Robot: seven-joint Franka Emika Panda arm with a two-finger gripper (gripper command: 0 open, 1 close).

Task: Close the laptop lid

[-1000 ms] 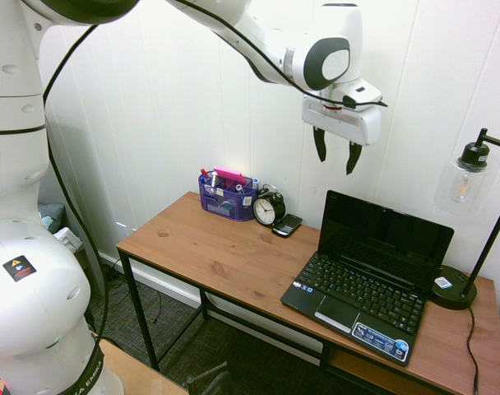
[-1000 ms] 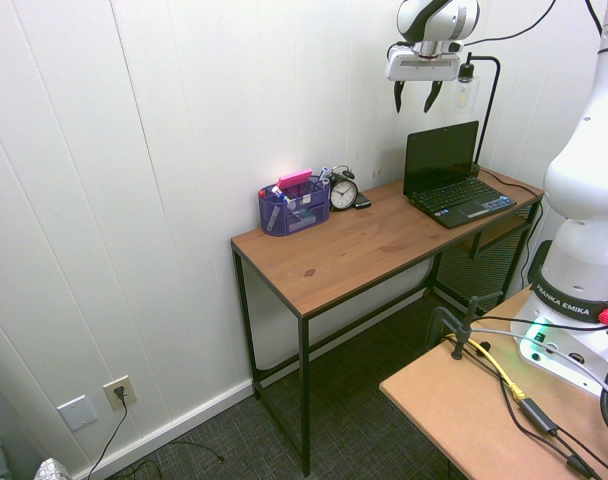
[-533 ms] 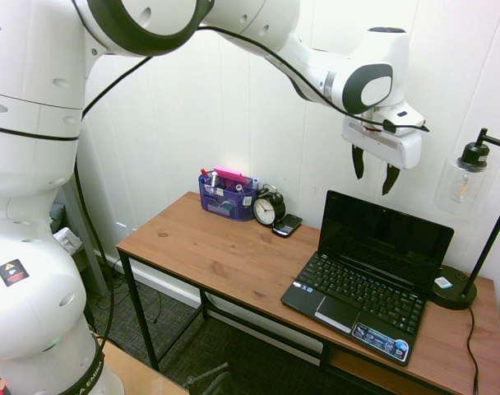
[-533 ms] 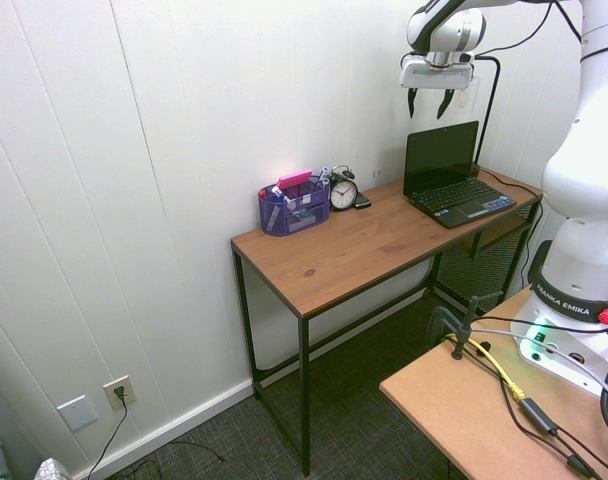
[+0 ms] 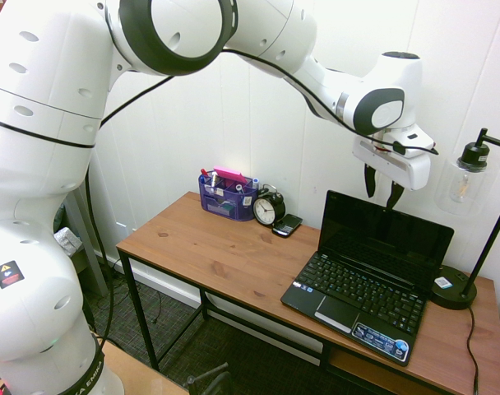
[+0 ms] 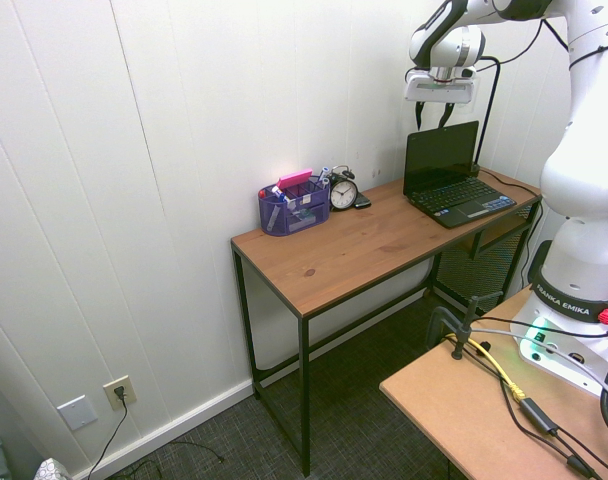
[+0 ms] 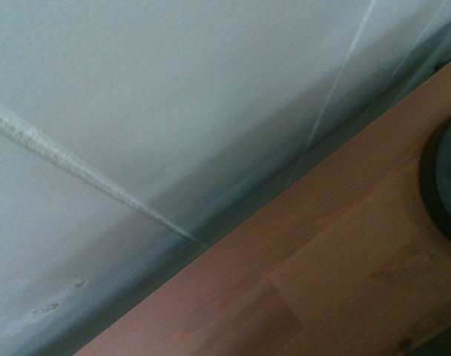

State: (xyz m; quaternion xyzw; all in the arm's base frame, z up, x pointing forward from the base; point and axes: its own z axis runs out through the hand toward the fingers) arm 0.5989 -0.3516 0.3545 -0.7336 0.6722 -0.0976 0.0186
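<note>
1. A wooden desk [image 5: 225,253] stands along a white panelled wall [image 6: 204,110], with a small black netbook [image 5: 357,288] at the end nearer the lamp [image 5: 453,290].
2. The laptop lid [image 5: 383,234] stands upright at the back of the keyboard [image 5: 361,288], its dark screen facing the room; the task remains undone.
3. The gripper [image 5: 382,192] hangs at the lid's top edge, its 2 dark fingers parted with nothing between them. Whether a fingertip touches the lid or sits just behind it is hard to tell from either side.
4. The lid is probably light and thin, with some stiffness at the hinge; its glossy face may be slick and easily marked.
5. The best contact is likely the matte outer face near the middle of the top edge, pushed forward and then down. A pinch seems unnecessary, and a push too low could slide the whole netbook.
6. "FRANKA EMIKA" reads on the robot's base [image 6: 569,303]. The netbook's palm rest bears a blue-and-white sticker [image 5: 380,341] and smaller ones at the other corner, their print too small to read.
</note>
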